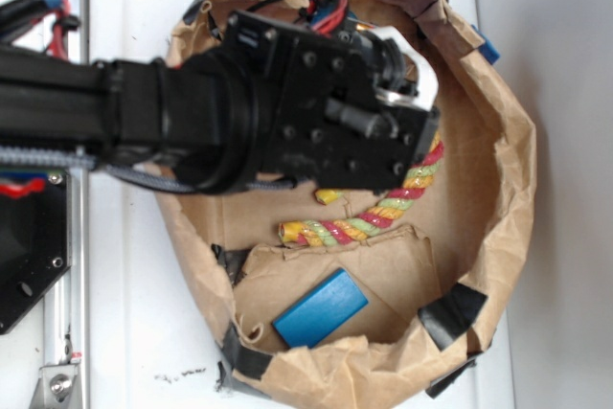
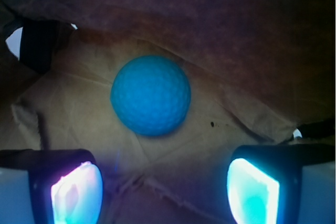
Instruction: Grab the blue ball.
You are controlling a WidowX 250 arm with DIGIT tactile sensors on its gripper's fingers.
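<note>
Translucent finger pads (image 2: pixel 79 195), glowing pale blue, frame the bottom of the wrist view on either side, and the gripper (image 2: pixel 163 192) stands spread wide with nothing between its jaws. Just ahead of them, centred on the gap and not yet touched, the blue ball (image 2: pixel 150 95) rests on the crumpled brown floor of the paper bag (image 2: pixel 220 30), whose creased wall rises right behind it. Its dimpled matte shell looks hard and light, so it would likely roll away at a glancing touch; I judge the safest hold to be across its widest girth, one pad on each side, closing evenly. Being a sphere, it has no long axis and points no particular way, so any approach angle serves. From the exterior view the arm hides the ball; nearer the front of the bag lie a coloured rope (image 1: pixel 383 213) and a flat blue block (image 1: pixel 320 308).
</note>
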